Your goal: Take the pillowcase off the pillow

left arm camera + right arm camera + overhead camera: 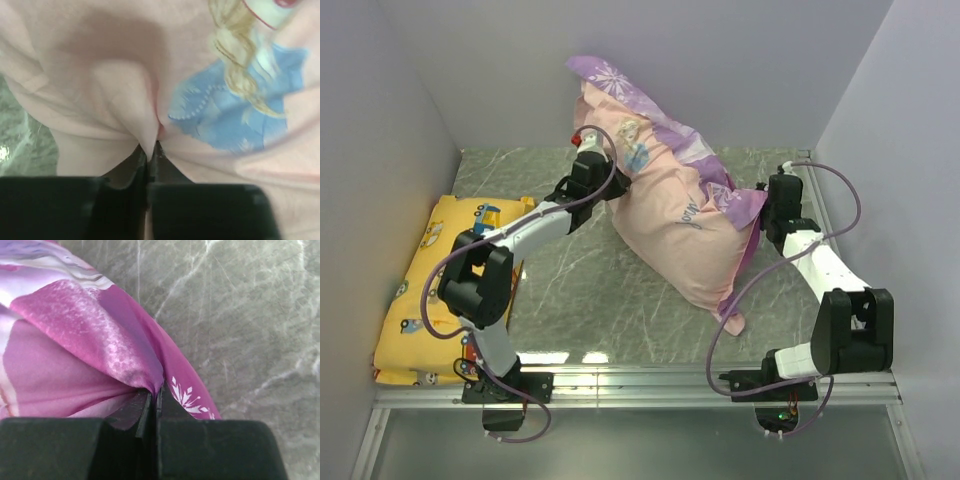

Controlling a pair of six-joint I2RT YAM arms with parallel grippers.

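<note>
The thin purple-pink, princess-print fabric pillowcase stands heaped on the grey marbled table, leaning toward 12 o'clock, its pale pink side outward. At its 9 o'clock flank the left gripper is nipped tight on a pink fold. At 3 o'clock the right gripper is clamped on its purple edge.

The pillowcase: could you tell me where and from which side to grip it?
Grip its loose purple edge on the right, coming from the right: there the pillowcase hangs as a thin flap, while its pink middle bulges. The right gripper pinches there.
</note>
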